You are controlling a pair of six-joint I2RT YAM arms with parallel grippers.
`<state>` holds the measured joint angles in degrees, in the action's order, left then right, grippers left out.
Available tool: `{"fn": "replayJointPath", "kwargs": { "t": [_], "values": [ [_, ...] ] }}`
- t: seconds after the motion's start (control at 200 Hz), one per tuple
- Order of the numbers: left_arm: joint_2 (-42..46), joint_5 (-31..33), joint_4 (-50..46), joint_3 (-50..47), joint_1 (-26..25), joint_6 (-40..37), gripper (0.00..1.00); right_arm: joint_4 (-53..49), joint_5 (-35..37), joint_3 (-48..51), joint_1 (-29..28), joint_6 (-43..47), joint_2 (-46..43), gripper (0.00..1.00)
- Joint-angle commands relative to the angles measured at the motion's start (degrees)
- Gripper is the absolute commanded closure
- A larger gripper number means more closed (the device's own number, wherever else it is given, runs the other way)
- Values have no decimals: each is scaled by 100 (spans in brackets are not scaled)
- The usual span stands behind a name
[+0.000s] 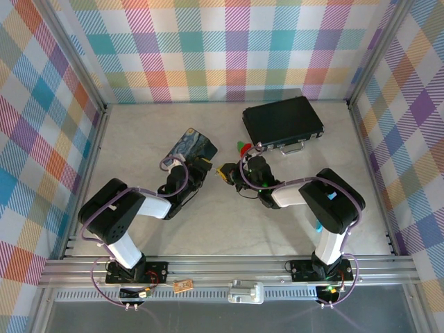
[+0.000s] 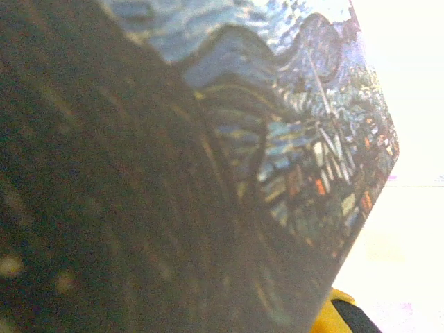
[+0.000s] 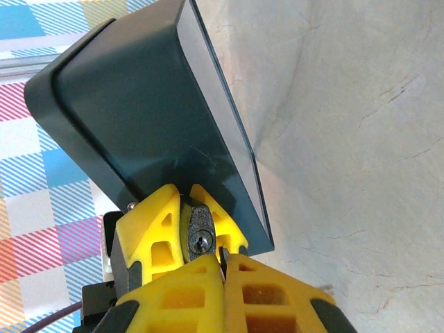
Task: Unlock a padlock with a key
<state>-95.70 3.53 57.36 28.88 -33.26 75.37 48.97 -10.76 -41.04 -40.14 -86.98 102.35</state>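
Grippers nearly nose to nose in the overhead view: the left gripper point(image 1: 202, 164) sits at the near edge of the blue painted tin point(image 1: 191, 144), and the right gripper point(image 1: 229, 173) points across at it from just beside, mid-table point(image 1: 173, 229). A black case point(image 1: 283, 123) lies further back on the right, with a small red-and-green piece point(image 1: 243, 147) off its near corner. From up here the load between the right fingers is too small to read. Over to the left wrist: the tin's swirly blue artwork is pressed right up against the lens, all blur, with one yellow fingertip point(image 2: 336, 305) poking in at the bottom. I cannot tell whether that gripper is open or closed, and I can't pick out the key at all. Now the right wrist, and here's the payoff: the padlock point(image 3: 200, 239) is clamped between the left gripper's yellow fingers, keyhole turned straight back at the camera. That looks deliberate to me, the slot offered up for the right arm to come in. A dark case fills the background beyond the fingertips.
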Motion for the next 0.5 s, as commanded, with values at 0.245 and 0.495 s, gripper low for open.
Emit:
{"fn": "replayJointPath", "kwargs": {
  "t": [0.245,0.495],
  "values": [
    [42,-769,121,160,-426,669,100,1125,-592,-595,-279,2250,361,100],
    [-22,-801,203,233,-429,639,100,631,-552,-748,-354,1895,387,100]
  ]
}}
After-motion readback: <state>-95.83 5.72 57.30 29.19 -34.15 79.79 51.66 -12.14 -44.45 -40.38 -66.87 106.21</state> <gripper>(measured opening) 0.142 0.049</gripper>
